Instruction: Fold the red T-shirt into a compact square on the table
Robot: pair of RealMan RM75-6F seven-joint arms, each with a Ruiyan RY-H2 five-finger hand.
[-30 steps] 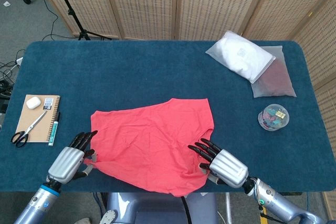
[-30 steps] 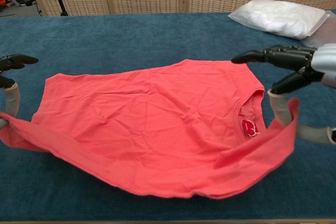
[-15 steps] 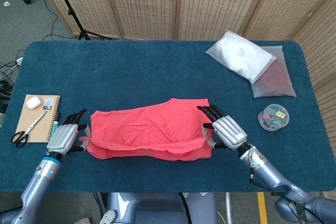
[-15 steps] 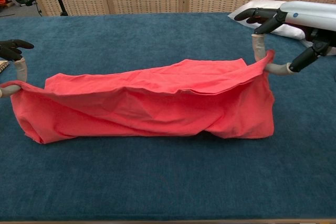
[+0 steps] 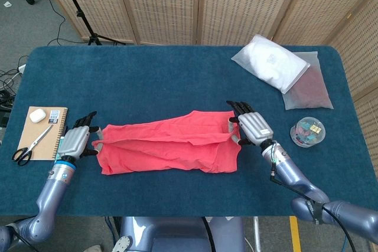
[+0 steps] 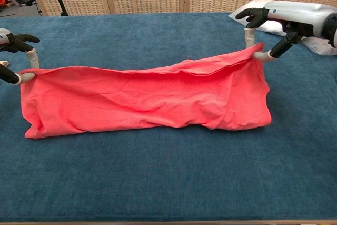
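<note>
Between pinching fingertips, left hand [image 5: 75, 141] and right hand [image 5: 253, 128] are holding the red T-shirt [image 5: 168, 149] edge; both should be lowering evenly, aligning hems

One red T-shirt [image 5: 168, 147] lies on the one blue table [image 5: 153, 81], with two robot hands at it, a left hand [image 5: 75, 141] and a right hand [image 5: 250, 127]. There are two plastic bags: a white-filled bag [image 5: 270, 64] and a dark red bag [image 5: 310, 90]. Singles make up the rest: one round clear container [image 5: 307, 132], one notebook [image 5: 42, 133], one pair of scissors [image 5: 32, 146], one pen [image 5: 61, 144] and one small white case [image 5: 38, 115].
</note>
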